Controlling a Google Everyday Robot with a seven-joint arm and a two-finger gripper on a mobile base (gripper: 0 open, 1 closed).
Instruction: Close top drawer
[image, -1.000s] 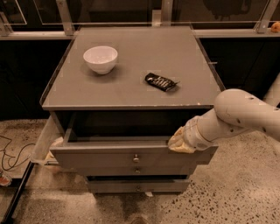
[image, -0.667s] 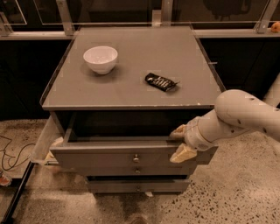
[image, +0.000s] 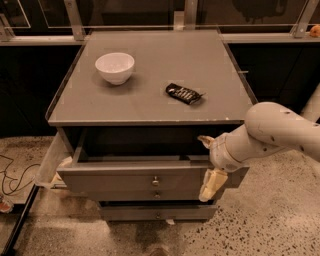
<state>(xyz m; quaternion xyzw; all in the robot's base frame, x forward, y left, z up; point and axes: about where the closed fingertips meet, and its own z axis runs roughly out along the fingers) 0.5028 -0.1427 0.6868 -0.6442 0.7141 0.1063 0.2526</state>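
The top drawer (image: 115, 181) of the grey cabinet stands pulled out, with its long front panel and small metal knob (image: 155, 180) facing me and its dark inside partly showing. My gripper (image: 209, 164) is at the right end of the drawer front. It is open, with one pale finger (image: 205, 141) above and behind the panel's top edge and the other finger (image: 212, 185) in front of the panel. The white arm (image: 272, 130) comes in from the right.
A white bowl (image: 114, 67) and a black packet (image: 183, 93) lie on the cabinet top (image: 150, 55). Two lower drawer fronts (image: 157, 214) sit beneath. A pale side tray (image: 50, 162) hangs at the left. A cable (image: 12, 175) lies on the speckled floor.
The gripper's fingers have spread apart from partly open to fully open at the drawer front's right end. The drawer itself has not visibly moved.
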